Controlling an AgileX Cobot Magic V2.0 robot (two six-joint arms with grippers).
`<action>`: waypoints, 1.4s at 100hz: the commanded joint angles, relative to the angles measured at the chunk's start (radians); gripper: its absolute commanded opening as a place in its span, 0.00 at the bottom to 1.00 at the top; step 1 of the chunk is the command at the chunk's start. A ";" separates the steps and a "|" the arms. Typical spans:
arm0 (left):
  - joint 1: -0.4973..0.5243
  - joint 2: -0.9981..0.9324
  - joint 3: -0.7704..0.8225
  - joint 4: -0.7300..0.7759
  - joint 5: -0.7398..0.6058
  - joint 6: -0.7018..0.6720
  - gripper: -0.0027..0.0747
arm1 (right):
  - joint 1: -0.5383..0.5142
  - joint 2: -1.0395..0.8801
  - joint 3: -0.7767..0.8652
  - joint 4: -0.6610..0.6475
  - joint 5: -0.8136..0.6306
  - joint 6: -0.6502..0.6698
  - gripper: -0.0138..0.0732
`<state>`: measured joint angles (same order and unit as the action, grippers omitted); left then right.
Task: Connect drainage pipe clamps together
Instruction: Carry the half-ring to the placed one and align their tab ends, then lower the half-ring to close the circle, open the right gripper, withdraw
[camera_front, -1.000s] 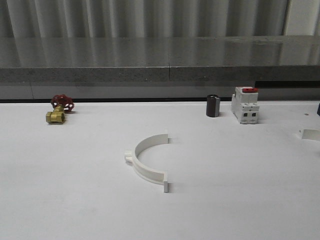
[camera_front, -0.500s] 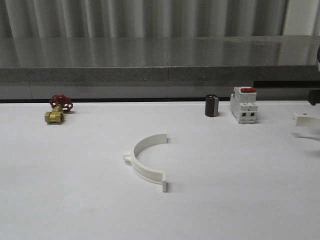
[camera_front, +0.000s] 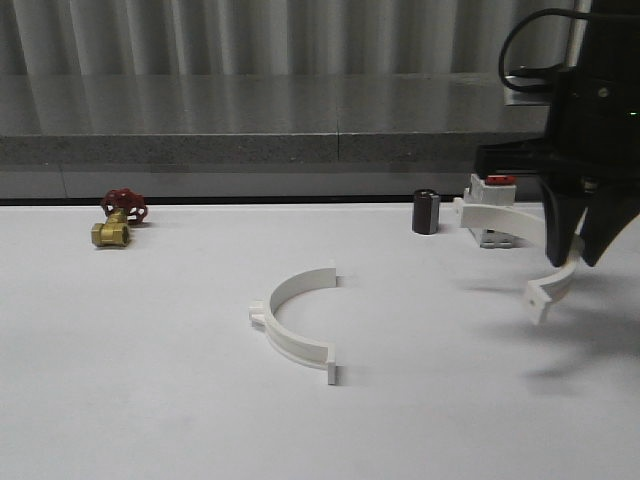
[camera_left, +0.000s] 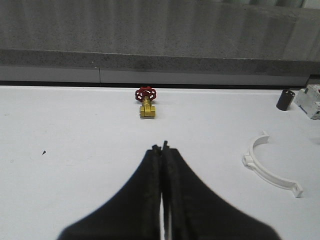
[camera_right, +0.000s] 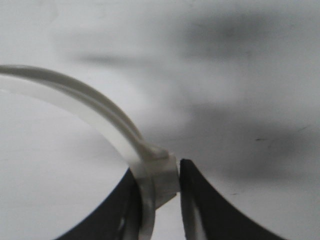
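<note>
One white drainage pipe clamp (camera_front: 290, 322) lies flat on the table near the middle, its open side facing right; it also shows as the clamp (camera_left: 270, 171) in the left wrist view. My right gripper (camera_front: 572, 258) hangs above the right side of the table, shut on the second clamp (camera_front: 500, 222), which is off the table and tilted. Close up, the fingers pinch this clamp (camera_right: 100, 112) at its outer lug, at the right gripper (camera_right: 161, 176). My left gripper (camera_left: 161, 148) is shut and empty over bare table, left of the lying clamp.
A brass valve with a red handle (camera_front: 118, 218) sits at the back left. A black cylinder (camera_front: 426, 212) and a white breaker with a red switch (camera_front: 492, 200) stand at the back right, just behind the held clamp. A grey ledge (camera_front: 300, 150) runs along the back.
My right arm has come in from the right edge, carrying the second clamp up and leftward. The clamp on the table has not moved.
</note>
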<state>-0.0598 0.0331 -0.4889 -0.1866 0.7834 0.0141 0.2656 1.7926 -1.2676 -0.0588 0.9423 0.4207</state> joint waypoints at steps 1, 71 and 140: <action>0.000 0.015 -0.023 -0.011 -0.076 -0.006 0.01 | 0.040 -0.044 -0.030 -0.006 -0.004 0.069 0.24; 0.000 0.015 -0.023 -0.011 -0.076 -0.006 0.01 | 0.230 0.144 -0.174 -0.025 0.023 0.282 0.24; 0.000 0.015 -0.023 -0.011 -0.076 -0.006 0.01 | 0.240 0.199 -0.199 -0.002 -0.053 0.316 0.24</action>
<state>-0.0598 0.0331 -0.4889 -0.1866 0.7834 0.0141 0.5034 2.0479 -1.4382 -0.0567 0.9068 0.7233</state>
